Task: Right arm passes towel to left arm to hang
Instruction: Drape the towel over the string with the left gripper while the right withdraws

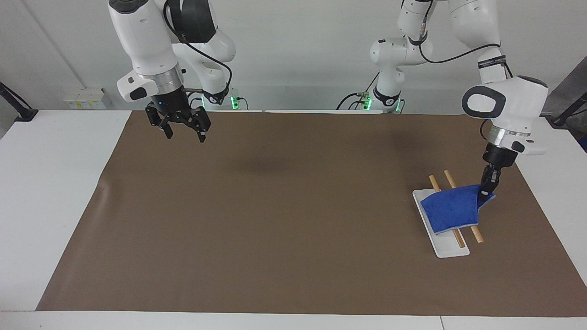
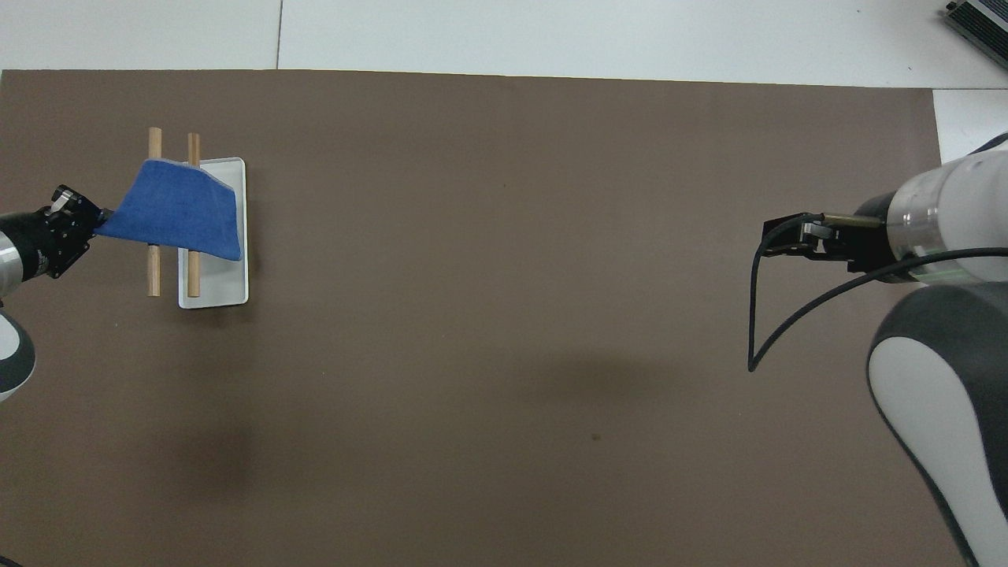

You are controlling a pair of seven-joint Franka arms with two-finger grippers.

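On the brown mat (image 1: 275, 220), toward the left arm's end — a white tray (image 1: 447, 247) with two wooden rods (image 1: 477, 236). Draped over both, a blue towel (image 1: 449, 210), one corner pinched in the left gripper (image 1: 484, 192). Over the mat's other end, near the robots — the right gripper (image 1: 183, 133), spread wide, holding nothing.

Brown mat (image 1: 275, 220), white tray (image 1: 447, 247) with two wooden rods (image 1: 477, 236)
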